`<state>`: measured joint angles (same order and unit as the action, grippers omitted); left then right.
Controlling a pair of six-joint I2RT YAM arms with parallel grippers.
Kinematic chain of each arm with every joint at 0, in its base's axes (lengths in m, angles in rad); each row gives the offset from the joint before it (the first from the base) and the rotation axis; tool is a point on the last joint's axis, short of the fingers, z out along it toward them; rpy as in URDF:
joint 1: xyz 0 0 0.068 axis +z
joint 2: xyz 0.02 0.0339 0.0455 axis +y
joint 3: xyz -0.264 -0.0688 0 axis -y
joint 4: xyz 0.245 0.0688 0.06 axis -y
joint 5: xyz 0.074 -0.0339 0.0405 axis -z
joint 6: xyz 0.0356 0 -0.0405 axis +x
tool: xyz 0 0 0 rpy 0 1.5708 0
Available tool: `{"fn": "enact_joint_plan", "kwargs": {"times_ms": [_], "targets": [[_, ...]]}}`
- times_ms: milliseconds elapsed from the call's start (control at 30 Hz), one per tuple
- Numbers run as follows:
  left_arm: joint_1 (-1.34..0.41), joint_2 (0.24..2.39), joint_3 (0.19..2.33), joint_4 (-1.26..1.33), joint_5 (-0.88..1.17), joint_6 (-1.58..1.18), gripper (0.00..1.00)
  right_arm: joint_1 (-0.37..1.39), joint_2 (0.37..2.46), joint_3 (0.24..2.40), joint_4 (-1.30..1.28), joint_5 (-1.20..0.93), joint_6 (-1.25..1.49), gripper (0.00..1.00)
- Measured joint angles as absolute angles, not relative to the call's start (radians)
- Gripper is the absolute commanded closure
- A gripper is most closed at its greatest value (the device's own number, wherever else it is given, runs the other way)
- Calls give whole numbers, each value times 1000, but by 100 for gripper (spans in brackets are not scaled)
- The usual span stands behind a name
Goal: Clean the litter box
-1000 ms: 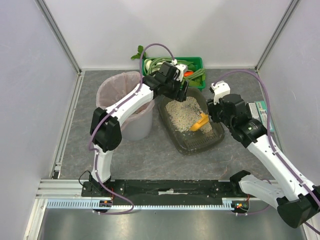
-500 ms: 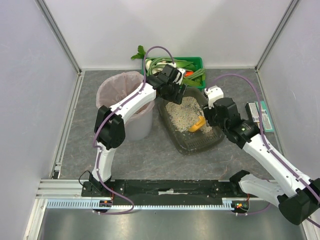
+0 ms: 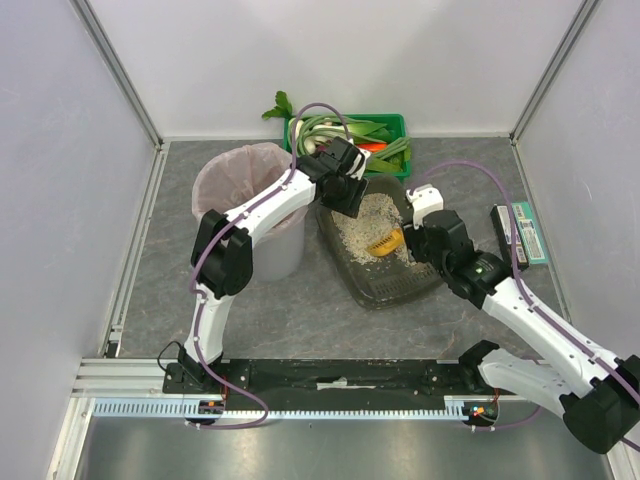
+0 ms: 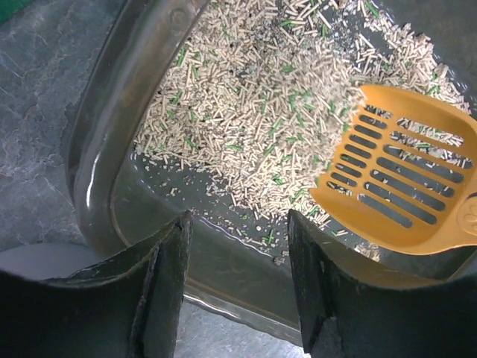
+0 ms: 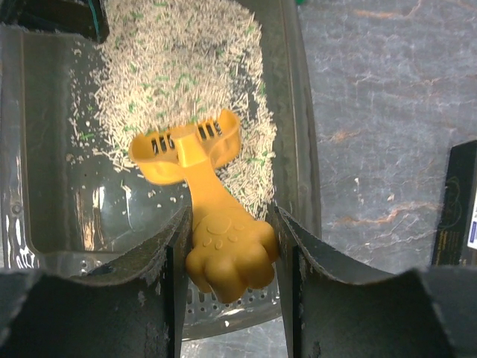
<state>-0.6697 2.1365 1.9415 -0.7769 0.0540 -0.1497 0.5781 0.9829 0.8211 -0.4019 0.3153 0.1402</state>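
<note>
Litter box [image 3: 393, 285], dark grey, pale pellet litter [image 3: 355, 228]

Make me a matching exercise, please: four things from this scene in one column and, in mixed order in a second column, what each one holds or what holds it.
Column A
1. orange scoop
2. bin
3. green crate
4. litter box

Column B
a. lined with a pink bag
b. holds pale litter
c. held in the right gripper
d. holds vegetables

Pairs: 1-c, 2-a, 3-d, 4-b
</note>
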Motion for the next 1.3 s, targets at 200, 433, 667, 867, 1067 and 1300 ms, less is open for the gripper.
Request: {"fn": "enact_joint_plan", "kwargs": {"times_ms": [200,433,667,867,1067,1300], "targets": [[-671,2136,1929,-783,63,-150,44,599,981,757,-396,331,170,100],[-672,2135,1927,-784,79,-150,47,620,994,709,-371,350,184,100],[-672,2123,1923,-784,97,-151,49,640,1076,707,-312,396,191,100],[-672,2093,1922,-784,126,-150,48,651,1182,707,-242,430,202,100],[-671,2048,1916,-783,161,-150,48,658,1256,707,-176,452,210,100],[-671,2017,1885,-776,187,-149,48,658,1325,707,-97,453,210,100]]}}
